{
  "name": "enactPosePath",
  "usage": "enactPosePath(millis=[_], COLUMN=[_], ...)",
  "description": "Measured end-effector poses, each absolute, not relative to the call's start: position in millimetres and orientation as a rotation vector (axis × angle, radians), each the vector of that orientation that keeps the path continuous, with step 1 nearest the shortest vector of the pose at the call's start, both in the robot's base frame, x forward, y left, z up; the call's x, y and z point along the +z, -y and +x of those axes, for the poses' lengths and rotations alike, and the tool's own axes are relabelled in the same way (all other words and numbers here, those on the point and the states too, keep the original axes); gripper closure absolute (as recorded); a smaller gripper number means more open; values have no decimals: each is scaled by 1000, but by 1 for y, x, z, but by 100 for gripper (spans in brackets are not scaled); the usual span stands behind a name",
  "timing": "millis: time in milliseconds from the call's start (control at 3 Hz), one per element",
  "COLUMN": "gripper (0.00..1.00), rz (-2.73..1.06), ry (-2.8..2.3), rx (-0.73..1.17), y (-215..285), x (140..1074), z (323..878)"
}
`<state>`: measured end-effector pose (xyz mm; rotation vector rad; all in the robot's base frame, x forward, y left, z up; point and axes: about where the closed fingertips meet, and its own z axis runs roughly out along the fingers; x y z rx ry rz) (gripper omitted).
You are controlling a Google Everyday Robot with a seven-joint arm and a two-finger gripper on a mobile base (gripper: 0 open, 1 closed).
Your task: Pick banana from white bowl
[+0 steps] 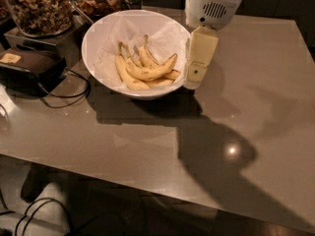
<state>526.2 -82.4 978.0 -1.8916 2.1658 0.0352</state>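
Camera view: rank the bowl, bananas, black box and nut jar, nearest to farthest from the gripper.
The gripper hangs at the bowl's right rim.
1. Bowl: right beside the gripper, on its left.
2. Bananas: inside the bowl.
3. Black box, far left, and nut jar, back left: too close to call.

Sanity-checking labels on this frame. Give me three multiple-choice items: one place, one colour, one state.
1. Where is the gripper?
A. by the right rim of the white bowl
B. left of the bowl
C. in front of the bowl, nearest the camera

2. What colour is the gripper?
A. black
B. cream
C. red

3. The bananas are:
A. sliced
B. whole, lying in the bowl
C. peeled

Answers:
1. A: it hangs beside the right rim.
2. B: its casing is pale cream.
3. B: the unpeeled bananas rest inside the bowl.
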Motion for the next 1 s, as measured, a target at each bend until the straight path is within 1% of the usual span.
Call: enactPosePath(millis=[1000], gripper=[0], rz=[-1967], ry=[-2117], rx=[70], y=[28], x=[971], z=[582])
